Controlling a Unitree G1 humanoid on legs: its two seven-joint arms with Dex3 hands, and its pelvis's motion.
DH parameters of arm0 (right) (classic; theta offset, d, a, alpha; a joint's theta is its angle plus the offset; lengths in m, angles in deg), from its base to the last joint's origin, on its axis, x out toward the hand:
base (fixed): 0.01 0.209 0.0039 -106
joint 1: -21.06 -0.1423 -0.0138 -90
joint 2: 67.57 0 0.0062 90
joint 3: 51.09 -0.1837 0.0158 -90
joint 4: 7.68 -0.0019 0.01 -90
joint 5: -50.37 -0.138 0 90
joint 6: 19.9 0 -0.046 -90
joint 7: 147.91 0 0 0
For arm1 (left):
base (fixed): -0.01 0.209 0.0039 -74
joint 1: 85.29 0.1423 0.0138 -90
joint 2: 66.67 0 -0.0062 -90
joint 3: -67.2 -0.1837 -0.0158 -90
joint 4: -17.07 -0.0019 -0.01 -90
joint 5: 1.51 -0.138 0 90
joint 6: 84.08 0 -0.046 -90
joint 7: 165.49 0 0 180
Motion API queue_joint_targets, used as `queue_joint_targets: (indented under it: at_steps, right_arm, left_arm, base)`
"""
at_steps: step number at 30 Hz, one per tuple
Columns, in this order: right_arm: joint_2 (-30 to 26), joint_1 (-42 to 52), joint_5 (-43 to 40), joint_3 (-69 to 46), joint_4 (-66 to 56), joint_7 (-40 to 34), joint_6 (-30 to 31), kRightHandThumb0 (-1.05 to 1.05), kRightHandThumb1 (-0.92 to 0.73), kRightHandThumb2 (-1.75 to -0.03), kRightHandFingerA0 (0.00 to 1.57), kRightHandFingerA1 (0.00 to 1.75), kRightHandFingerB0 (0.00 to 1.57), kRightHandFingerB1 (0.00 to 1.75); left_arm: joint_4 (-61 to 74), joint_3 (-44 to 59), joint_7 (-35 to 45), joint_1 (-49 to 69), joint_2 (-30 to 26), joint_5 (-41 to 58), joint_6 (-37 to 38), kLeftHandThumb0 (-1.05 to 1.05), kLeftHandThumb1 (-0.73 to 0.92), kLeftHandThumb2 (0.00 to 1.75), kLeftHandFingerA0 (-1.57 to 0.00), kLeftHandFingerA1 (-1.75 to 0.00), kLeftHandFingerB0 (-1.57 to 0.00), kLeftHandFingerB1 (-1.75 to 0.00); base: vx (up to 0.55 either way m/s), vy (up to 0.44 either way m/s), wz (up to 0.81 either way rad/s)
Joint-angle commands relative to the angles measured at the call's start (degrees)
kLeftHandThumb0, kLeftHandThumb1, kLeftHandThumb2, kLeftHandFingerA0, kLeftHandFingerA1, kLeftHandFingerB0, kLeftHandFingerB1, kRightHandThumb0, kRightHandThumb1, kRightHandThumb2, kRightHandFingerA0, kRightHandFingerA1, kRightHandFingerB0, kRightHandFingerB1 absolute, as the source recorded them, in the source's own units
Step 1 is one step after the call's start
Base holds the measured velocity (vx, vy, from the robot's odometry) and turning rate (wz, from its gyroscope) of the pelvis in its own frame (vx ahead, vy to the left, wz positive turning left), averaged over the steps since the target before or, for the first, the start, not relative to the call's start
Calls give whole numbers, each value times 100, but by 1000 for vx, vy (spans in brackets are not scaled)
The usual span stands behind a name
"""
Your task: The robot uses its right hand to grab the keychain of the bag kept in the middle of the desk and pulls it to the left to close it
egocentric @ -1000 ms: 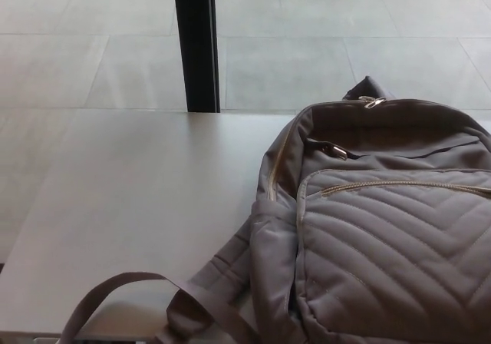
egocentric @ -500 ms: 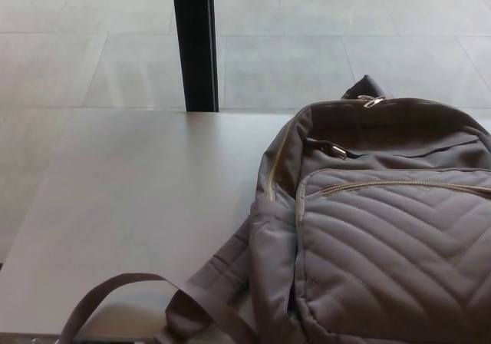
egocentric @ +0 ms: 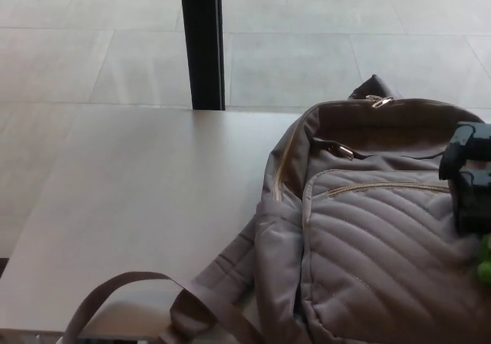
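Note:
A grey quilted backpack (egocentric: 383, 236) lies on the pale desk (egocentric: 146, 198), filling the right half of the head view. Its top compartment gapes open, with a metal zipper pull (egocentric: 341, 150) at the left end of the opening and another metal pull (egocentric: 375, 100) on the top edge. My right hand (egocentric: 469, 176), black, comes in at the right edge over the bag's front pocket, well to the right of both pulls. Its fingers are cut off by the frame. My left hand does not show.
A grey shoulder strap (egocentric: 126, 294) loops off the bag toward the desk's near-left edge. A black post (egocentric: 204, 41) stands behind the desk's far edge, over a tiled floor (egocentric: 92, 44). Bare desk surface spreads left of the bag.
My right hand has come into view at the right edge above the bag. The whole picture has shifted slightly to the right, so the camera moved; the bag lies as before.

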Motion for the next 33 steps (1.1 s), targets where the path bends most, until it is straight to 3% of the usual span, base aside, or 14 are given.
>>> queue_joint_targets:
  at_steps: [1, 2, 3, 4, 5, 6, 9, 12, 15, 16, 17, 27, 29, 33]
  right_arm:
    - [-452, 390, -4, -210, 3, 110, 638, -11, -48, -131, 93, 175, 80, 158]
    - [-537, 400, -64, -290, 67, 172, 573, -12, -51, -126, 93, 175, 79, 156]
    - [-605, 418, -78, -385, 105, 179, 503, -14, -57, -117, 91, 175, 77, 138]
    - [-640, 423, -87, -408, 119, 180, 481, -14, -57, -117, 91, 175, 77, 138]
    - [-662, 423, -115, -510, 118, 128, 523, -17, -68, -91, 86, 170, 76, 89]
    - [-671, 423, -126, -556, 118, 107, 541, -17, -68, -91, 86, 170, 76, 89]
    - [-830, 432, -77, -585, 164, 207, 383, -23, -81, -66, 81, 156, 68, 57]
    - [-1010, 444, -158, -672, 205, 444, 165, -31, -78, -67, 75, 148, 59, 53]
    - [-1130, 421, -190, -687, 220, 596, -1, -32, -78, -67, 73, 151, 58, 52]
    - [-1145, 403, -229, -710, 198, 635, -15, -31, -79, -67, 73, 150, 56, 53]
    - [-1154, 372, -295, -742, 140, 663, 45, -30, -79, -67, 71, 150, 56, 53]
    - [-1595, 529, -65, -334, -68, 1281, -768, -20, -81, -70, 76, 140, 62, 60]
    - [-1847, 561, -20, -296, -16, 1458, -1010, -18, -79, -70, 75, 127, 64, 58]
    - [-2246, 569, -11, -235, 84, 1734, -1133, -12, -79, -75, 58, 102, 59, 55]
  left_arm:
    - [-9, 0, -62, 57, -130, -53, 0, -67, 84, 66, -72, -48, -60, -45]
    - [-22, 30, -20, 48, -124, -7, -32, -66, 84, 66, -71, -48, -60, -45]
    - [-40, 19, -38, 52, -127, -27, -7, -65, 84, 66, -71, -48, -59, -45]
    - [-59, 19, -43, 62, -124, -32, 8, -65, 84, 66, -71, -48, -59, -45]
    - [-79, 9, -78, 60, -121, -51, 24, -66, 84, 66, -72, -49, -60, -45]
    - [-89, 5, -93, 58, -121, -59, 32, -66, 84, 66, -72, -49, -60, -45]
    - [-21, 10, -106, 157, -100, -50, 67, -67, 83, 65, -72, -49, -62, -47]
    - [14, 58, -161, 136, -83, 8, -62, -65, 84, 65, -71, -52, -62, -48]
    - [-17, 93, -80, 123, -78, 45, -66, -65, 84, 66, -68, -52, -60, -47]
    - [-31, 88, -43, 135, -81, 37, -11, -66, 67, 99, -60, -63, -57, -60]
    - [-18, 81, -53, 147, -79, 18, -2, -66, 84, 66, -68, -51, -60, -47]
    - [-190, 171, -53, 134, -70, 83, 18, -63, 84, 65, -71, -51, -63, -48]
    - [-204, 161, 19, 110, -92, 76, 26, -62, 85, 65, -69, -51, -62, -48]
    - [-237, 123, -7, 147, -96, -6, 194, -59, 85, 66, -73, -50, -64, -48]
  base:
    - [0, 0, 0]
    - [0, 0, 0]
    - [0, 0, 0]
    - [0, 0, 0]
    - [0, 0, 0]
    - [0, 0, 0]
    - [0, 0, 0]
    - [0, 0, 0]
    - [0, 0, 0]
    - [0, 0, 0]
    - [0, 0, 0]
    - [0, 0, 0]
    - [0, 0, 0]
    - [0, 0, 0]
